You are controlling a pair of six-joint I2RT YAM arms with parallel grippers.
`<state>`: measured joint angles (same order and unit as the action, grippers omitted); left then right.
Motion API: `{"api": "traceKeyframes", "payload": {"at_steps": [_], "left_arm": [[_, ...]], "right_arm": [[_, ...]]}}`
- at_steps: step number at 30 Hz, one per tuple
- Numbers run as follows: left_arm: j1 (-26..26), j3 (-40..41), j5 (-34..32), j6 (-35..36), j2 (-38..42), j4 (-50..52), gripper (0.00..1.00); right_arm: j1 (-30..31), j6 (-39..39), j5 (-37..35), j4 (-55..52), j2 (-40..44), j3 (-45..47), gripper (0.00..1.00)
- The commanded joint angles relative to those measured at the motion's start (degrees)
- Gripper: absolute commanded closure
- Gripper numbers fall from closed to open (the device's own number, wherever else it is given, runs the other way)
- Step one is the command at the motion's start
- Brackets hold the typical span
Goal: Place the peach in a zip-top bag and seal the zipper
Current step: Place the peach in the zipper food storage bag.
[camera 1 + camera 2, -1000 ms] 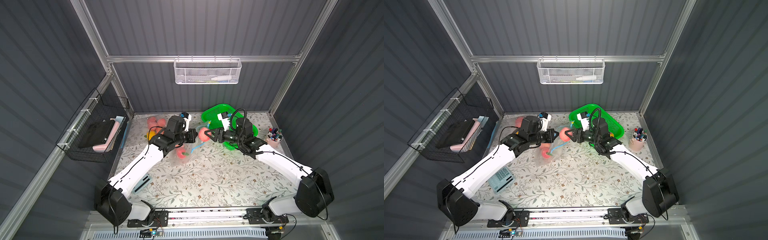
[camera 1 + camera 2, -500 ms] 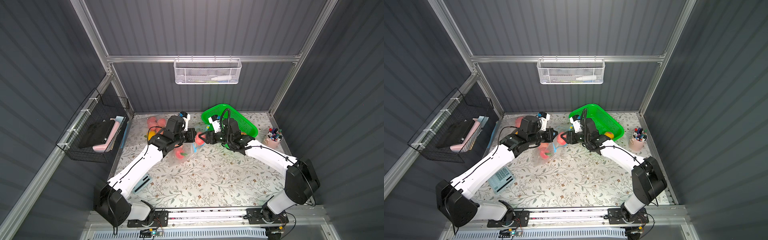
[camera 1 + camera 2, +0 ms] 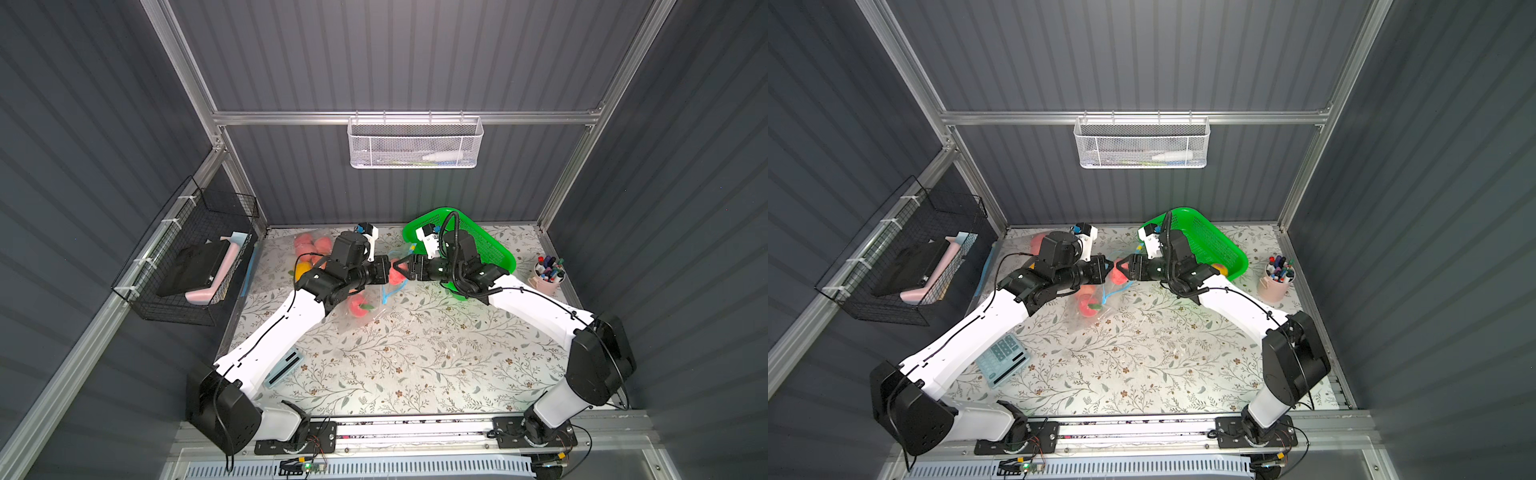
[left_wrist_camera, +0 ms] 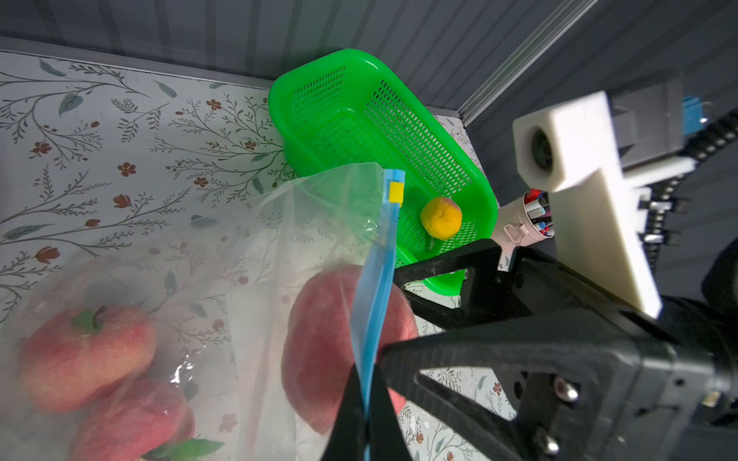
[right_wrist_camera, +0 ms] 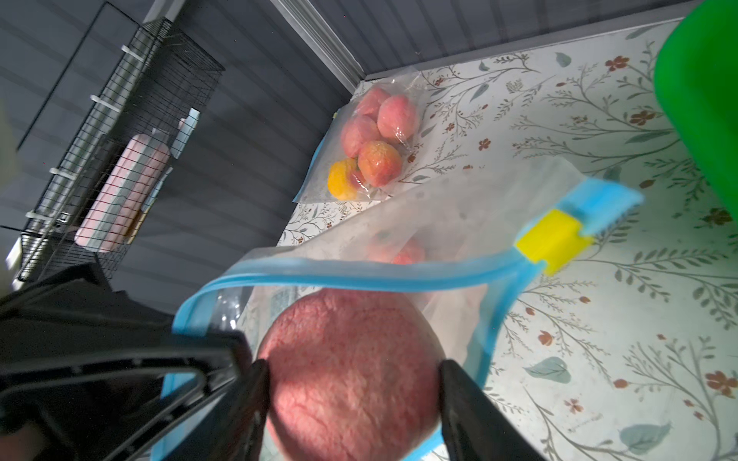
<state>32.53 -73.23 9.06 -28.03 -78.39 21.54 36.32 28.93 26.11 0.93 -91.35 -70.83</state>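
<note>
My left gripper (image 4: 365, 373) is shut on the blue zipper strip (image 4: 375, 279) of a clear zip-top bag (image 4: 259, 239), holding its mouth up. The yellow slider (image 5: 553, 237) sits at the strip's far end. My right gripper (image 5: 353, 367) has a pink peach (image 5: 351, 371) between its fingers, both against the fruit's sides, right at the bag's open mouth. In both top views the two grippers meet tip to tip at mid-back of the table, with the peach (image 3: 395, 272) (image 3: 1119, 272) between them. Two more peaches (image 4: 84, 351) lie inside the bag.
A green basket (image 3: 490, 249) stands at the back right with one yellow-orange fruit (image 4: 441, 217) in it. A second bag of peaches (image 5: 375, 135) lies at the back left. A pink pen cup (image 3: 548, 272) is at the right edge, a calculator (image 3: 1003, 359) front left.
My right arm has carried the peach a little leftward at the bag's mouth. The left gripper has kept its hold on the zipper strip, nearly still.
</note>
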Motion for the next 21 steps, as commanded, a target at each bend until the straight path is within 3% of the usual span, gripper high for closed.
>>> {"api": "traceKeyframes", "payload": {"at_steps": [1,9,12,18,21], "left_arm": [[0.1,0.4,-1.5,0.8,2.5,0.6,1.0],[0.1,0.7,-1.7,0.8,3.1,0.5,1.0],[0.1,0.8,-2.1,0.8,3.3,0.7,1.0],[0.1,0.8,-1.7,0.9,3.8,0.4,1.0],[0.1,0.7,-0.2,1.1,3.8,-0.4,1.0]], "right_arm": [[-0.1,1.7,3.0,4.3,2.9,1.7,0.3],[-0.2,0.9,2.2,3.3,3.2,2.4,0.28],[-0.2,-0.2,1.5,2.5,3.5,2.4,0.34],[0.2,-3.4,-1.3,-1.0,2.4,1.7,0.56],[1.9,-4.3,-4.1,-2.4,0.4,0.2,0.59]]}}
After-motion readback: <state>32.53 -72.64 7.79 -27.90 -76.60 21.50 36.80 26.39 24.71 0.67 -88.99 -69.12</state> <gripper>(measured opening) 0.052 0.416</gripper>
